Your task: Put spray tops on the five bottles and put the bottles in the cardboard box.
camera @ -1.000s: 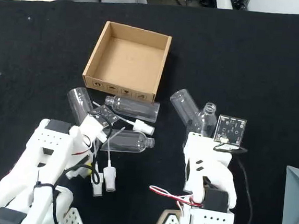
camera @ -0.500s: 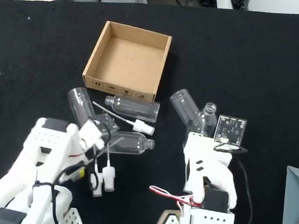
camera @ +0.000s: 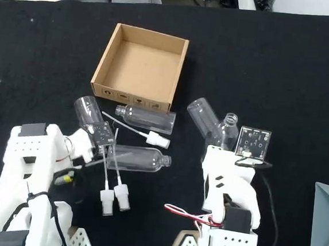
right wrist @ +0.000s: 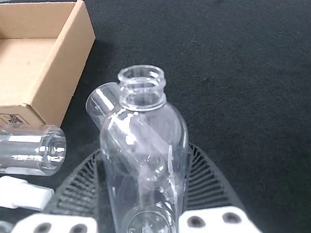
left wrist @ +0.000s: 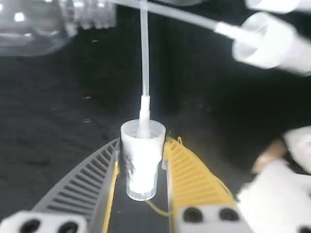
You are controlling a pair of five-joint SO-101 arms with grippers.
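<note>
My left gripper [left wrist: 142,145] is shut on a white spray top [left wrist: 141,162], whose thin tube points away from the wrist. In the high view this gripper [camera: 96,146] sits between two clear bottles lying on the black table, one [camera: 90,113] beside it and one [camera: 135,158] just past it. My right gripper [camera: 223,146] is shut on an upright clear bottle [right wrist: 143,145] with an open neck [camera: 230,120]. Another bottle [camera: 204,116] lies tilted behind it. A fifth bottle [camera: 147,118] lies before the open cardboard box [camera: 135,99], which is empty.
A loose spray top [camera: 158,139] lies between the two middle bottles. Two more spray tops [camera: 107,202] [camera: 122,197] rest near the left arm's base. A grey object [camera: 325,223] stands at the right edge. The box's corner [right wrist: 58,63] is close to the held bottle.
The left arm has moved to the left, uncovering the two spray tops' tubes. The right arm and its bottle have stayed still.
</note>
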